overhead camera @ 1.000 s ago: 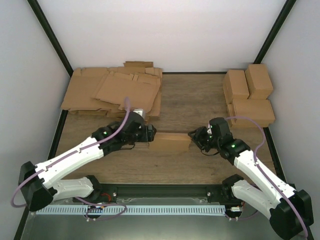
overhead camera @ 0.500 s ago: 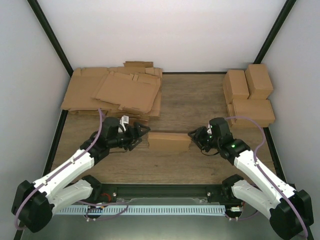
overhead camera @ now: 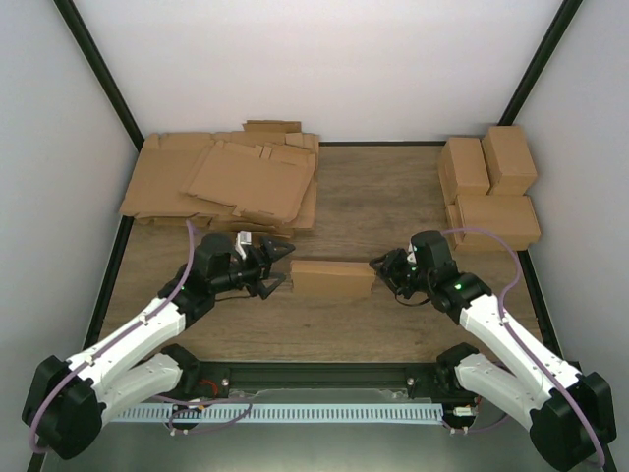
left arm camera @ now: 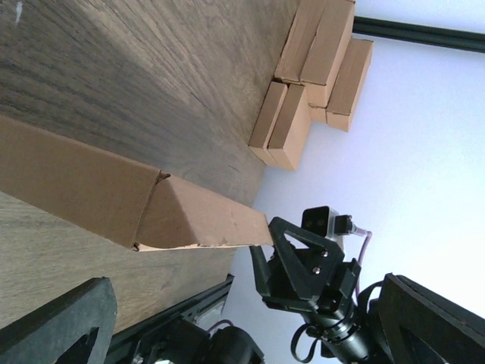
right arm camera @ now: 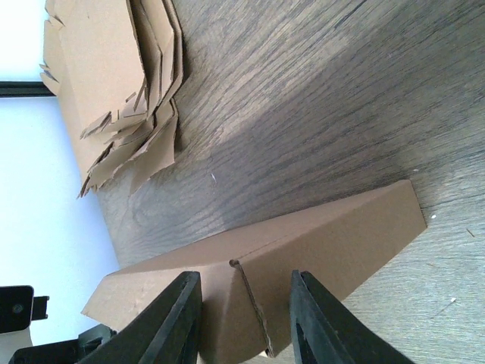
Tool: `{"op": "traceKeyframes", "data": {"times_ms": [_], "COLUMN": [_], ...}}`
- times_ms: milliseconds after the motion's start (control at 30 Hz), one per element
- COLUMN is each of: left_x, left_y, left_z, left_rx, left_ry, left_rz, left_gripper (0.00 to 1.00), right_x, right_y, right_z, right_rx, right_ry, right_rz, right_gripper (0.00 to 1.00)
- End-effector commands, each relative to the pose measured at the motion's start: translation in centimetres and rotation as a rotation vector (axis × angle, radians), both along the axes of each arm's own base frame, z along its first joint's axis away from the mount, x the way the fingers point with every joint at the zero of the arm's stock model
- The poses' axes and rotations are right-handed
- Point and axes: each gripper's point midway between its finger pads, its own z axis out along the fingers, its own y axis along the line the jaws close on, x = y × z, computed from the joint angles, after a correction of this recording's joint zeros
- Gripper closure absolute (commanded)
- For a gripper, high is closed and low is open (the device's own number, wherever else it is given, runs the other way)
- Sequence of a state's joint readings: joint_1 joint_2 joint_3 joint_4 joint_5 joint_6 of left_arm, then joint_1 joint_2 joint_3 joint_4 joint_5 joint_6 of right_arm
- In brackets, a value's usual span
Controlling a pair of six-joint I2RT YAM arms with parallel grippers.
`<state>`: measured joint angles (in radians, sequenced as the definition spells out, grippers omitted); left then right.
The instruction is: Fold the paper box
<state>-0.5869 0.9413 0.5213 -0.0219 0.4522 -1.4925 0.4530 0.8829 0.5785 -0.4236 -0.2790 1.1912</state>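
Paper box (overhead camera: pixel 332 278) | L hand (overhead camera: pixel 285 264) spread, just beside | R hand (overhead camera: pixel 377 267) at other end, grip unclear

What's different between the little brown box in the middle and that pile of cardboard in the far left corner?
The paper box is folded into an oblong shape; the cardboard sheets lie flat. The box lies alone; the sheets are stacked. Each sheet is wider than the box. Both are plain brown cardboard.

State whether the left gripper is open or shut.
Open. The left gripper has its jaws spread wide beside the end of the paper box, clasping nothing.
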Motion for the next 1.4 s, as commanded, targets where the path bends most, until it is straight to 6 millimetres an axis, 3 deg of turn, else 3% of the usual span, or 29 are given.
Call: {"op": "traceKeyframes", "data": {"times_ms": [0,200,500,667,833,1100,1367], "left_x": [0.2,0.1,0.0,0.2,0.3,0.2,0.1], "left_y": [-0.3,-0.6,-1.1,-1.2,-1.5,-1.1,-1.0], "left_z": [0.4,-0.4,-1.6,-3.1,-4.0,-4.7,-5.8], "left_rx": [-0.046,-0.051,-0.037,-0.029,-0.02,0.009,0.037], "left_ry": [0.015,0.032,0.051,0.074,0.093,0.105,0.122], "left_rz": [0.014,0.03,0.019,0.028,0.017,0.031,0.028], "left_gripper": [0.04,0.22,0.28,0.43,0.46,0.65,0.69], "right_x": [-0.2,-0.3,-0.4,-0.6,-0.8,-0.8,-1.1], "right_y": [-0.6,-0.5,-0.5,-0.5,-0.6,-0.5,-0.7], "right_z": [-0.5,-0.6,-0.7,-0.9,-0.9,-1.1,-2.3], "right_rx": [-0.039,-0.039,-0.034,-0.035,-0.035,-0.031,-0.045], "right_ry": [0.03,0.033,0.037,0.041,0.045,0.045,0.068], "right_rz": [-0.008,-0.004,0.002,0.001,0.0,0.002,0.0], "right_gripper": [0.66,0.66,0.66,0.66,0.66,0.66,0.66]}}
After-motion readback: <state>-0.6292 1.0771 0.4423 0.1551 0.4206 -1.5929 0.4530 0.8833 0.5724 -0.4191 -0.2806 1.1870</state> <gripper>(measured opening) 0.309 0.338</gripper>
